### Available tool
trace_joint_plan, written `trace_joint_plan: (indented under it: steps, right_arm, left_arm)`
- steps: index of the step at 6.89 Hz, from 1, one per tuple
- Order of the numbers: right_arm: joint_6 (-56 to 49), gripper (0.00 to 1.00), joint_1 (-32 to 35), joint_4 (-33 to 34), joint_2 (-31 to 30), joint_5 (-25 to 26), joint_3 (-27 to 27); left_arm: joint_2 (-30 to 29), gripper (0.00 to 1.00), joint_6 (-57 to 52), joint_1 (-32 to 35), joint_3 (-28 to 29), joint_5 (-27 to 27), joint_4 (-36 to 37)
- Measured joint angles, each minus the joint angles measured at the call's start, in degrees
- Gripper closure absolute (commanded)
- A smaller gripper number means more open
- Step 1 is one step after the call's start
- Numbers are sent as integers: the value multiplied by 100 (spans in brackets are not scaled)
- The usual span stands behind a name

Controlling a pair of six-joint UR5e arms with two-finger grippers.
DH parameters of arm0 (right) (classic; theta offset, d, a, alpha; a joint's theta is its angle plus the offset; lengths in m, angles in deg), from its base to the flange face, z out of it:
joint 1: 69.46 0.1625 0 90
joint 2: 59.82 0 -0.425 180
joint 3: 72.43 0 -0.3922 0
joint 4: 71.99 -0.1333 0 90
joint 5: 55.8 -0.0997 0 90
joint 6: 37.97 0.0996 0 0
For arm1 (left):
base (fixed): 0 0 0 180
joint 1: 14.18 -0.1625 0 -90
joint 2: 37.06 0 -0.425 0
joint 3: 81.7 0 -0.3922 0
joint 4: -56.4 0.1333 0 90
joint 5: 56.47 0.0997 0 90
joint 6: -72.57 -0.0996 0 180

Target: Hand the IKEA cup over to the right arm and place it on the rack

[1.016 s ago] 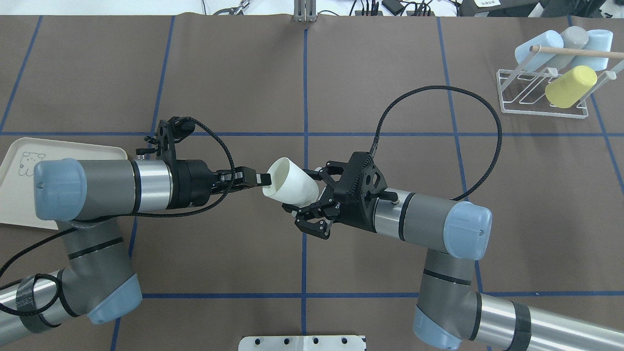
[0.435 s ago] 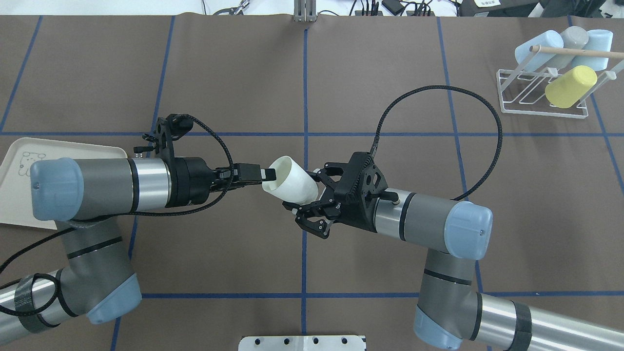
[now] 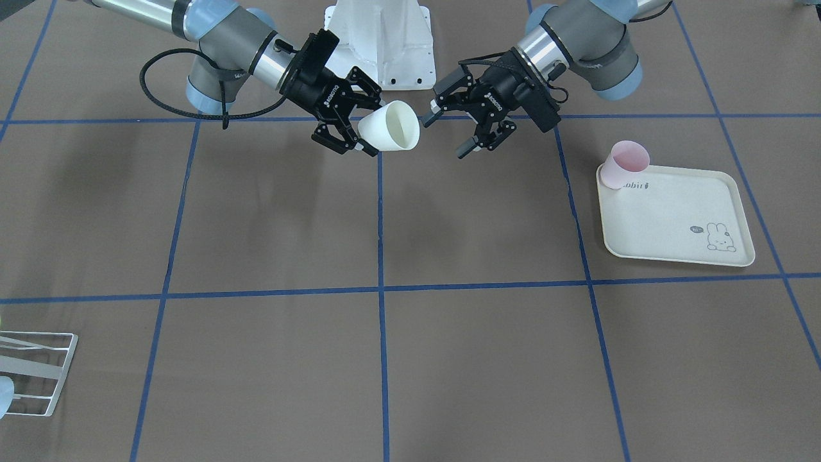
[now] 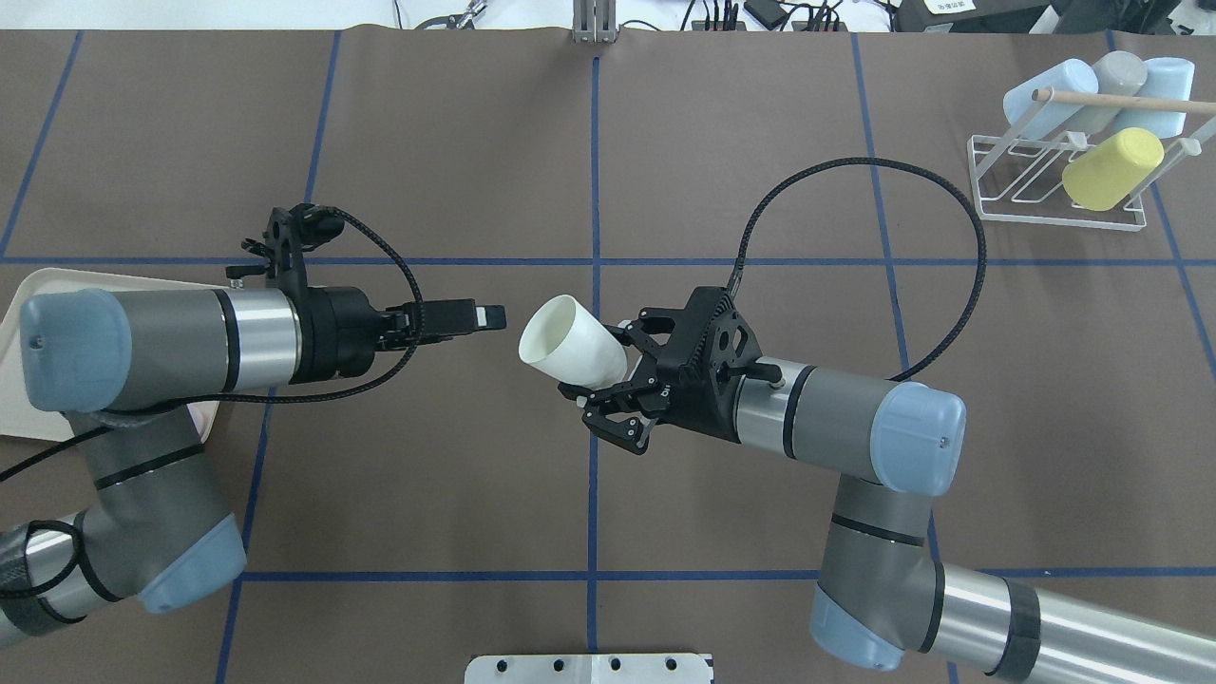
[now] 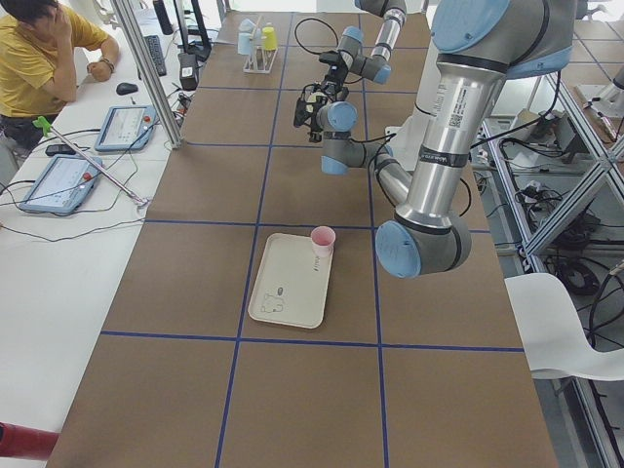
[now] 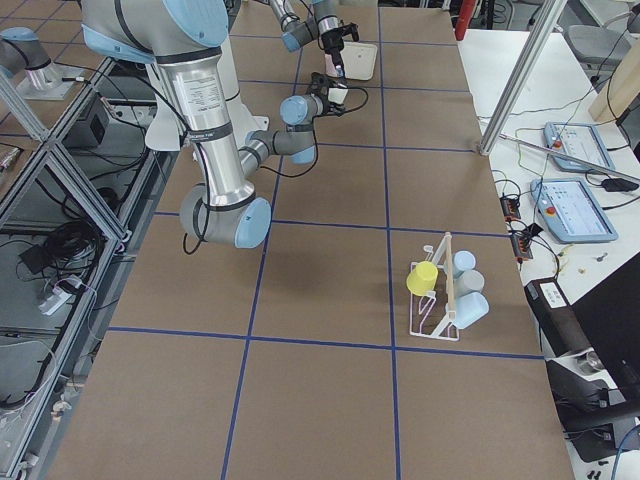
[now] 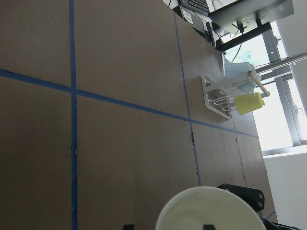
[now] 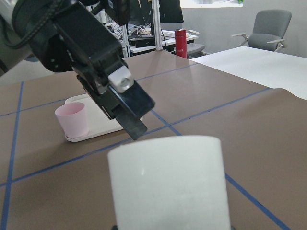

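Your white cup (image 4: 573,342) is in the air over the middle of the table (image 4: 760,142). It lies on its side with its open mouth turned toward the left gripper (image 3: 446,135). The right gripper (image 4: 600,369) has it, with a finger pressed on each side of the cup's narrow base end. The left gripper stands spread wide with nothing between its fingers, just off the cup's rim with a clear gap. You can't read that spread from overhead, where its fingers stack one over the other; the front view shows it.

The rack (image 4: 1054,222) sits at the table's far right corner, well apart from both arms, carrying a yellow cup (image 4: 1111,169) and paler ones. The tray (image 3: 673,218) lies by the left arm (image 4: 161,342), a pink cup (image 3: 625,163) on its corner; overhead, that arm hides most of it. In the right wrist view the cup covers the fingers holding it. The left wrist view cuts the cup's rim off at the bottom edge.
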Motion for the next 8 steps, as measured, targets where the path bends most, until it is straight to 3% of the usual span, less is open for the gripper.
trace_joint_plan:
  steps: [1, 3, 5, 8]
  right_arm:
    - [-1, 75, 230, 442, -12, -213, -73]
    - [-233, 82, 808, 2131, -40, -654, -547]
    - [-949, 87, 1288, 4412, -70, -759, -1319]
    - [-2842, 82, 2201, 7905, -21, -663, -2444]
  left_arm:
    - [278, 0, -659, 208, -314, -26, 698]
    - [1060, 0, -2295, 789, -1110, -48, 2007]
    - [1744, 0, -3960, 1658, -1336, -449, 2284]
    - [2415, 0, -6610, 3626, -1053, -1710, 2324]
